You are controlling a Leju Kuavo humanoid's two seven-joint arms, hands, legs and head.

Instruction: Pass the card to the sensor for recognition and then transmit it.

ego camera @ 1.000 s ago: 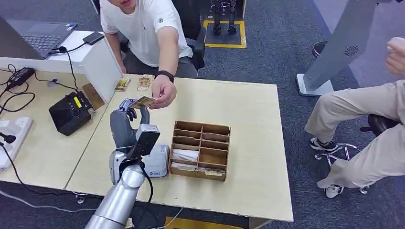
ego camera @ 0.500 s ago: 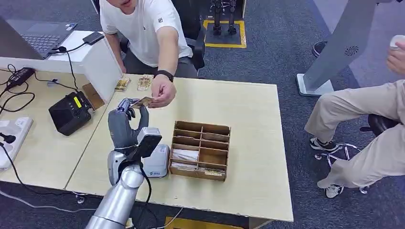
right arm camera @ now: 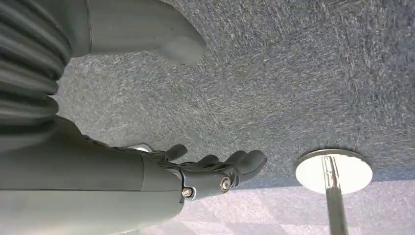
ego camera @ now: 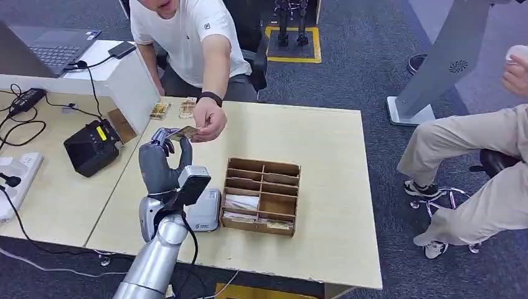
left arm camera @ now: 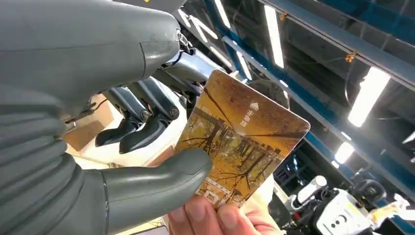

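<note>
Since the earlier frame, the left hand has edged left and the person's hand has shifted slightly left with it. Card — raised above the far-left part of the table, pinched between the left hand's thumb and fingers while the person's fingertips grip its other edge. Near the left arm sit the white sensor and, just right of it, a wooden organizer. Right hand — holds nothing, fingers loosely curled but apart, over carpet.
</note>
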